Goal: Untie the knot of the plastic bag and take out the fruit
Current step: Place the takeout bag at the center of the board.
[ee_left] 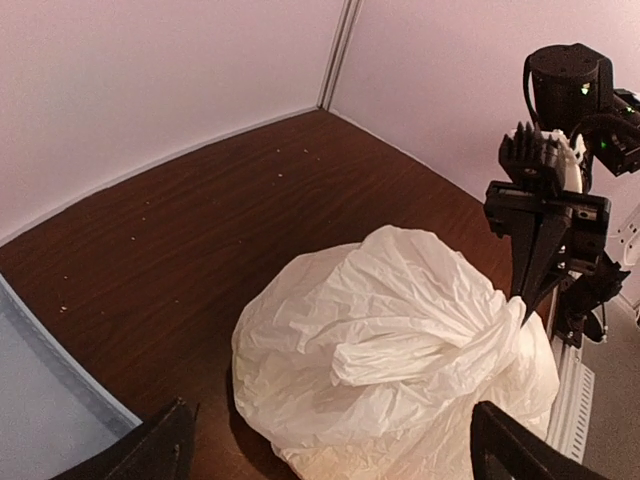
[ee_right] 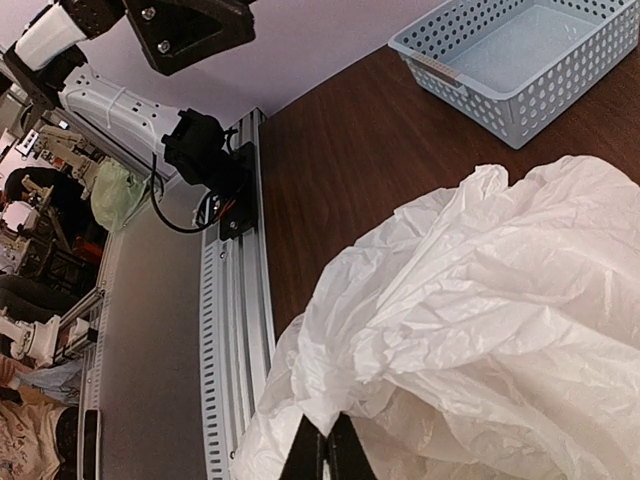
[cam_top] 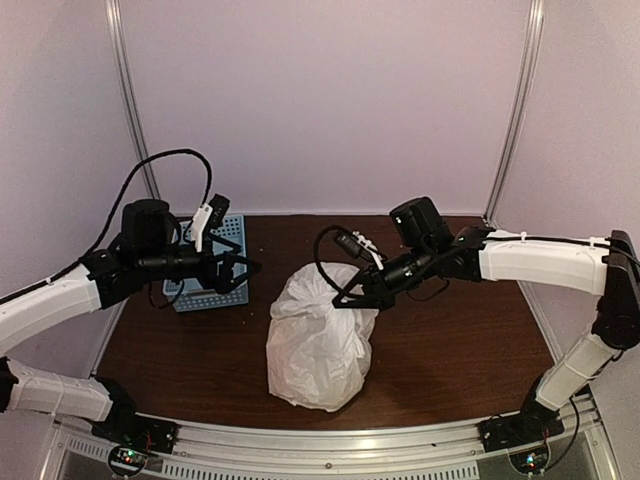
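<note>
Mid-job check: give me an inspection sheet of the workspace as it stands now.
Surface: dark wood table, with a few pale specks.
Job's things: white bag stands mid-table, closed. The fruit cannot be seen through it. The knot cannot be told from the bunched top.
Clutter: blue basket at the back left.
Pincers: left pincer open, over the basket, holding nothing. Right pincer shut on the bag's top.
Cables: black cable arches over the left arm. Black loop hangs at the right wrist, close above the bag.
Surroundings: pale walls on three sides and a metal rail along the near edge.
</note>
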Robot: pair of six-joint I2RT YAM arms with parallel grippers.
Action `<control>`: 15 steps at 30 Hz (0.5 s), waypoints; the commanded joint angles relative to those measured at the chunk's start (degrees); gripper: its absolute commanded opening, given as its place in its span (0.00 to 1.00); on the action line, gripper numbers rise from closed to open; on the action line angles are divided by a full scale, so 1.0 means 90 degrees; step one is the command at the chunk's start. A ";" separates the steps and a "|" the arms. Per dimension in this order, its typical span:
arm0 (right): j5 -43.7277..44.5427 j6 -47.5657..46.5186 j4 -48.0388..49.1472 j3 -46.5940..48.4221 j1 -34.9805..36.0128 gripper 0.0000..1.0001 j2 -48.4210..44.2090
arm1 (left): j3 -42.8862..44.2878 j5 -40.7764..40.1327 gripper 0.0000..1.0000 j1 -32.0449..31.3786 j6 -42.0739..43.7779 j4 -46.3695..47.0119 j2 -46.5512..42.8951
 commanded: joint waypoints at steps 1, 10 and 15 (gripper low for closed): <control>-0.0406 -0.0301 -0.0257 -0.0365 0.0062 0.00 -0.0180 | -0.0040 -0.0254 0.97 -0.0321 -0.0937 0.1024 0.0451; 0.0181 0.0569 0.1182 -0.1138 0.0072 0.00 -0.0441 | -0.0466 -0.0239 0.97 -0.0640 -0.1825 0.2096 0.0765; 0.0353 0.0740 0.1395 -0.1151 0.0063 0.08 -0.0610 | -0.0496 -0.0406 0.97 -0.0645 -0.1719 0.1869 0.0738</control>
